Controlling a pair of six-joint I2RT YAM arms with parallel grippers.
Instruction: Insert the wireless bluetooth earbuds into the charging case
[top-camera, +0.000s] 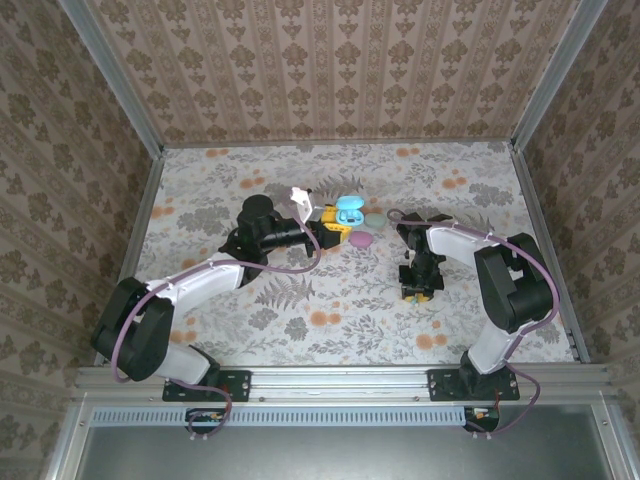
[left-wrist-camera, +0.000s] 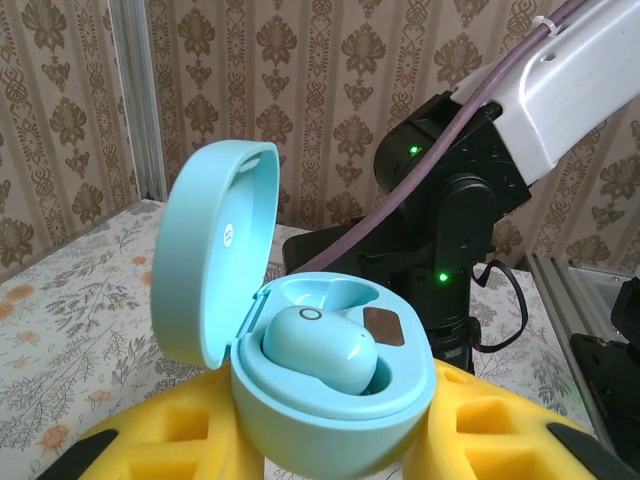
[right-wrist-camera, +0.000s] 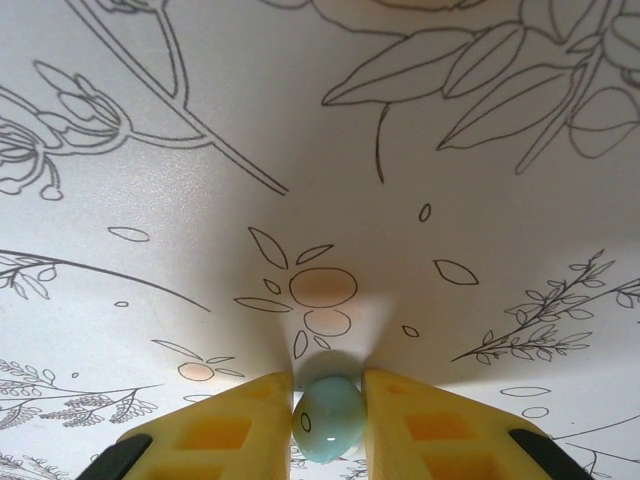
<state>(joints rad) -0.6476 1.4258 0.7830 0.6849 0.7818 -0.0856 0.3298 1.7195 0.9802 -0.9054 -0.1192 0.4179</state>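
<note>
My left gripper (left-wrist-camera: 335, 440) is shut on a light blue charging case (left-wrist-camera: 330, 395), which sits between its yellow fingers (left-wrist-camera: 170, 440). The lid (left-wrist-camera: 215, 250) is swung open. One light blue earbud (left-wrist-camera: 320, 350) sits in a well of the case, and the well behind it is empty. From above, the case (top-camera: 350, 212) and left gripper (top-camera: 335, 222) are at the table's middle. My right gripper (right-wrist-camera: 328, 400) is shut on a second light blue earbud (right-wrist-camera: 328, 418), just above the floral tabletop. From above, the right gripper (top-camera: 417, 290) points down, right of centre.
A pink pebble-like piece (top-camera: 362, 240) and a pale grey-blue one (top-camera: 374, 218) lie on the floral table (top-camera: 330, 320) beside the case. The right arm (left-wrist-camera: 450, 220) stands to the right of the open case. Wallpapered walls enclose the table on three sides.
</note>
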